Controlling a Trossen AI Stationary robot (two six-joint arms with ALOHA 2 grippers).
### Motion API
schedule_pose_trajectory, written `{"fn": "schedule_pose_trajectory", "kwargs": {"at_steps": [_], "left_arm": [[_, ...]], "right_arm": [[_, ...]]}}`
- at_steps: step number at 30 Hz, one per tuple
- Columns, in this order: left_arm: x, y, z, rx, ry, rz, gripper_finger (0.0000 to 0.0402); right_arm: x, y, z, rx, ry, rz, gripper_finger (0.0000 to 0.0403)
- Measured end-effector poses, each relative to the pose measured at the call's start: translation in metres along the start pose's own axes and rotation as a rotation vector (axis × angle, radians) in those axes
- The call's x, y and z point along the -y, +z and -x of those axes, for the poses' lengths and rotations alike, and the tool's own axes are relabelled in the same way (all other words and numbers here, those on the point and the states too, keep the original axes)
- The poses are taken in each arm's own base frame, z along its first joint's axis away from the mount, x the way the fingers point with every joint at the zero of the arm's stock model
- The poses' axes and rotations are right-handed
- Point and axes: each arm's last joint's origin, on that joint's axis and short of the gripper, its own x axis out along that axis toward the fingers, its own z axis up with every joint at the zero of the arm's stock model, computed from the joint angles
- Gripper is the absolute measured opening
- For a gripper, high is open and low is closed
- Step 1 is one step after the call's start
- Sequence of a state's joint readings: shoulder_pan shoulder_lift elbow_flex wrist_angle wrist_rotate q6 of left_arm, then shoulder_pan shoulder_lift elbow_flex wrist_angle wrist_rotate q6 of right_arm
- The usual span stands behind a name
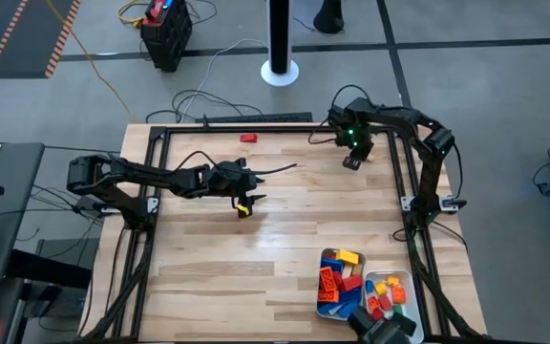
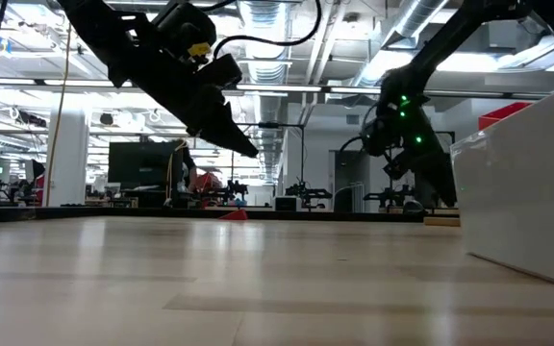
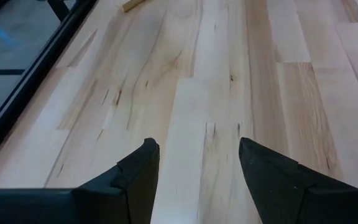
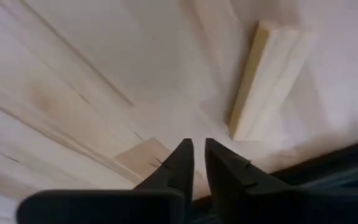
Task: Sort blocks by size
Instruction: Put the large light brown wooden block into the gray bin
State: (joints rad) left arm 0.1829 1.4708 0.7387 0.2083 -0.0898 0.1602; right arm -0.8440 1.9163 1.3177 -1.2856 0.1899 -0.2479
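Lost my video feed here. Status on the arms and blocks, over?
Left end effector open, empty, mid-table. Right end effector shut, empty, far right corner. Blocks fill both white trays; one red block stray at far edge. Nothing in the way.

No readable text, labels, brands or numbers anywhere: table, trays, blocks, arms, room all unmarked.
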Motion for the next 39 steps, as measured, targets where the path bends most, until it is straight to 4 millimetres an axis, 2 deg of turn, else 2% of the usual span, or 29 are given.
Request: {"fn": "schedule_pose_trajectory", "kwargs": {"at_steps": [4,8,11,14,31,39], "left_arm": [[0.000,-0.002,0.000,-0.022,-0.003,0.014,0.0212],[0.000,-0.004,0.000,-0.036,-0.005,0.019,0.0212],[0.000,-0.003,0.000,-0.028,-0.004,0.014,0.0212],[0.000,-0.003,0.000,-0.031,-0.004,0.014,0.0212],[0.000,-0.003,0.000,-0.030,-0.004,0.005,0.0212],[0.000,-0.003,0.000,-0.029,-0.004,0.005,0.0212]], "right_arm": [[0.017,-0.009,-0.013,-0.022,0.090,-0.059,0.0110],[0.029,-0.016,-0.016,-0.041,0.141,-0.166,0.0178],[0.032,-0.012,-0.017,0.001,0.132,-0.181,0.0227],[0.034,-0.007,-0.017,0.056,0.114,-0.170,0.0257],[0.038,0.001,-0.017,0.142,0.082,-0.153,0.0265],[0.031,0.006,-0.026,0.041,0.107,-0.110,0.0265]]}}
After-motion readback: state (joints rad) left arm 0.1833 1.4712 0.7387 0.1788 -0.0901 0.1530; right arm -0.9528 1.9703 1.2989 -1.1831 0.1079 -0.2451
